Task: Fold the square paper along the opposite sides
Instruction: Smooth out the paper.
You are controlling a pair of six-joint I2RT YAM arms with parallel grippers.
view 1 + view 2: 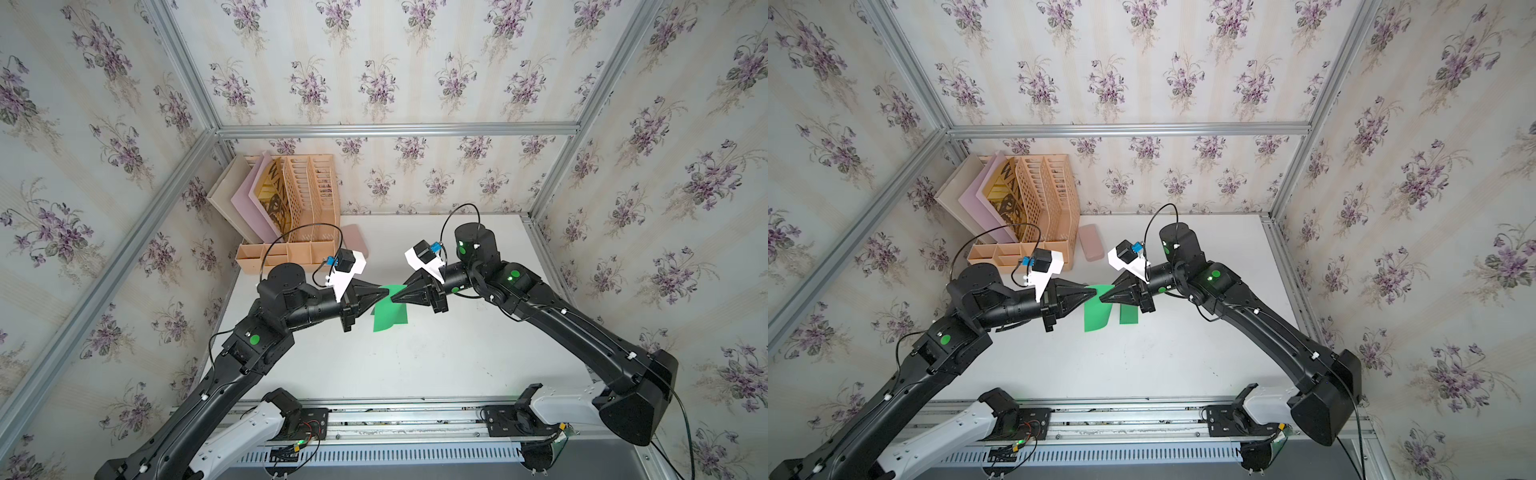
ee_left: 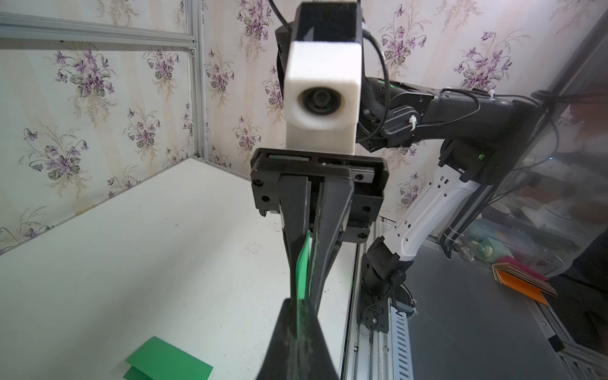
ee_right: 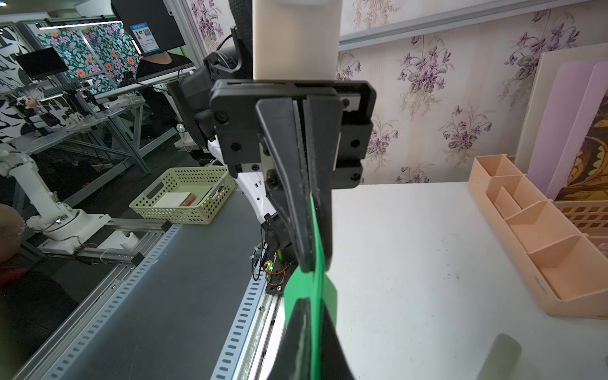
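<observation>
The green paper (image 1: 1096, 313) hangs above the middle of the white table (image 1: 1183, 353), between two claws that meet tip to tip. The left claw (image 1: 1093, 294) is clamped tight on one edge. The right claw (image 1: 1103, 297) has its jaws a sliver apart around the opposite edge, and I cannot tell whether it pinches. A folded green sheet (image 1: 1128, 313) lies on the table close by.

Flower-papered cell around a white table

Wallpaper (image 1: 374, 62) with purple flower sprigs covers the back and side walls, edged by aluminium rails (image 1: 395, 129). The white table (image 1: 436, 365) carries a peach desk organiser (image 1: 316, 187) in its far corner, with boards leaning in it. Beyond the frame, a pale perforated basket (image 3: 197, 210) sits on a grey surface (image 3: 148, 312).
</observation>
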